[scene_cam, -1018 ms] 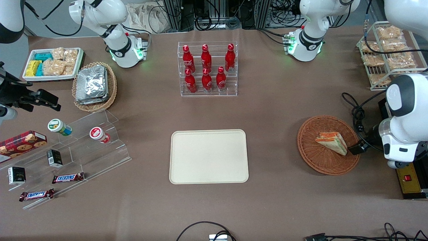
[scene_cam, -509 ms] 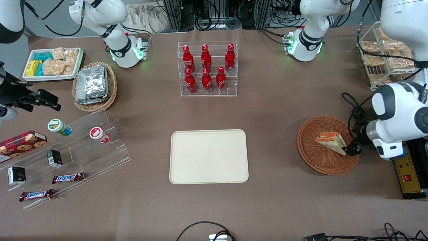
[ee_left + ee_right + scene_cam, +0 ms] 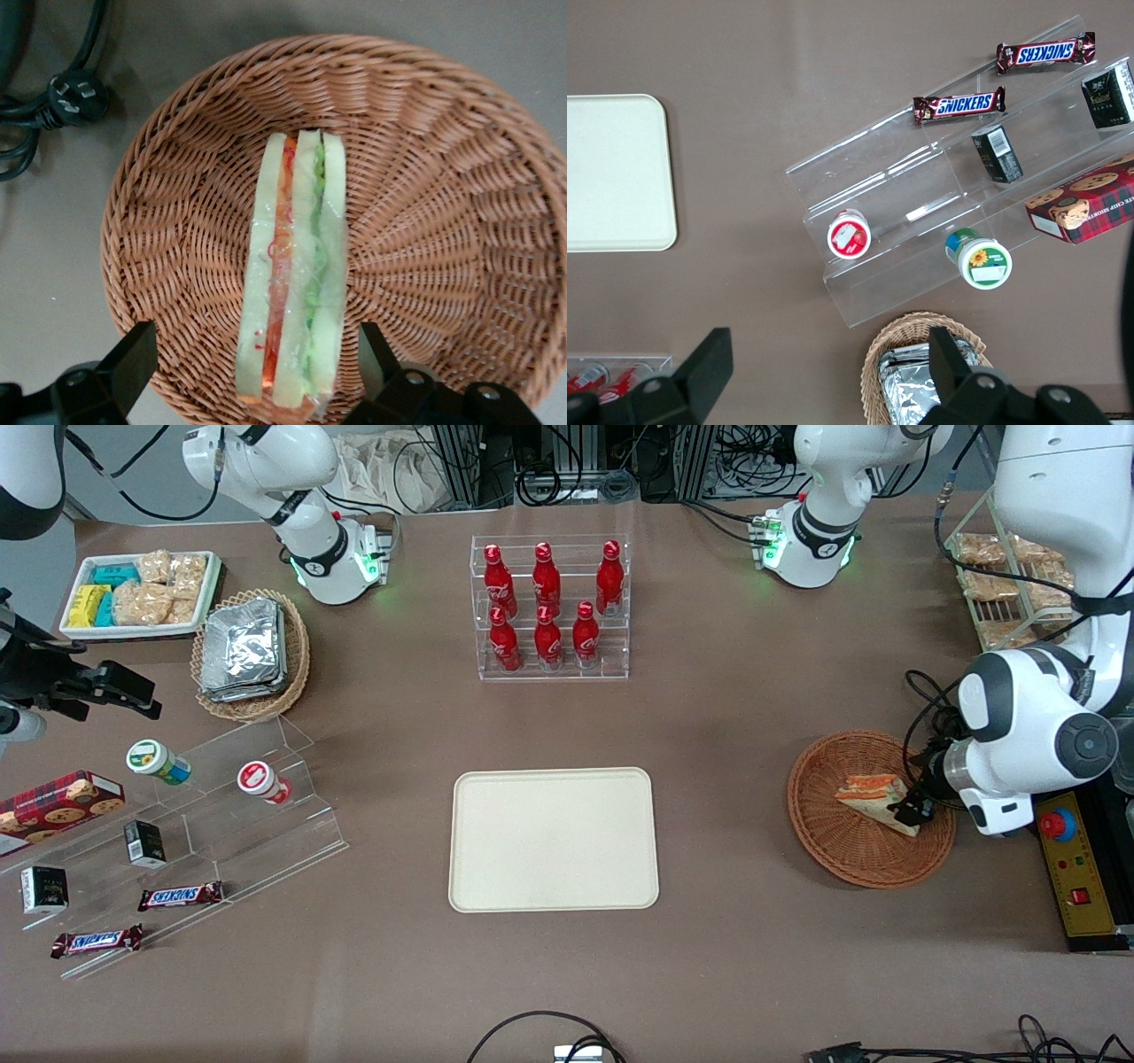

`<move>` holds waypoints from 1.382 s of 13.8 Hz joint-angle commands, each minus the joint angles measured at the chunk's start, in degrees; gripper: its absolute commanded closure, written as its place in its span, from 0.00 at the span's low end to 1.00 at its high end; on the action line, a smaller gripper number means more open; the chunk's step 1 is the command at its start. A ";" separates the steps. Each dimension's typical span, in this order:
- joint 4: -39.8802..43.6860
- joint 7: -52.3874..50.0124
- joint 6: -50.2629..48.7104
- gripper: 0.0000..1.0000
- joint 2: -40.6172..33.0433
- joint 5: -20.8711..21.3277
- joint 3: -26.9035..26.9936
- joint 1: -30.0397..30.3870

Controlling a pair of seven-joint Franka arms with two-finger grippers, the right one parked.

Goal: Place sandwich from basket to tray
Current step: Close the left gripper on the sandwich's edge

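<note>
The sandwich (image 3: 873,798), a wedge of white bread with orange-red and green layers, lies in the round orange-brown wicker basket (image 3: 824,824) toward the working arm's end of the table. It also shows in the left wrist view (image 3: 292,283), lying in the basket (image 3: 443,230). My left gripper (image 3: 912,811) is open just above the basket, with one finger (image 3: 133,359) on each side of the sandwich's wide end, not touching it. The cream-beige tray (image 3: 554,840) lies flat at the table's middle, bare.
A clear rack of red bottles (image 3: 549,607) stands farther from the camera than the tray. A black cable with plug (image 3: 53,102) lies beside the basket. A yellow control box (image 3: 1076,868) sits by the table edge near the working arm. A wire rack of bagged snacks (image 3: 1005,584) stands farther back.
My left gripper has moved in over the basket from its rim, toward the sandwich's wide end, and the arm has swung down and inward. The sandwich has not moved.
</note>
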 commanded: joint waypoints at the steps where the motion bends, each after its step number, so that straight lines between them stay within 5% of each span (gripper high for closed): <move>1: -2.28 -0.08 1.15 0.00 -0.89 -0.10 0.04 0.03; 6: -2.29 -0.16 2.82 0.02 1.74 -0.45 -0.05 -0.31; 12: -1.94 4.38 11.78 0.18 2.37 -1.85 -0.32 0.39; 13: -1.94 7.28 11.52 0.40 1.58 -3.33 -0.23 0.39; 14: -2.20 9.05 11.09 0.83 1.31 -3.70 -0.23 0.30; 15: -2.29 8.98 10.91 1.00 1.40 -3.70 -0.23 0.13; 16: -2.29 7.50 10.64 0.86 1.66 -3.79 -0.23 0.04; 19: -2.12 6.52 8.55 1.00 1.40 -3.70 -0.23 -0.23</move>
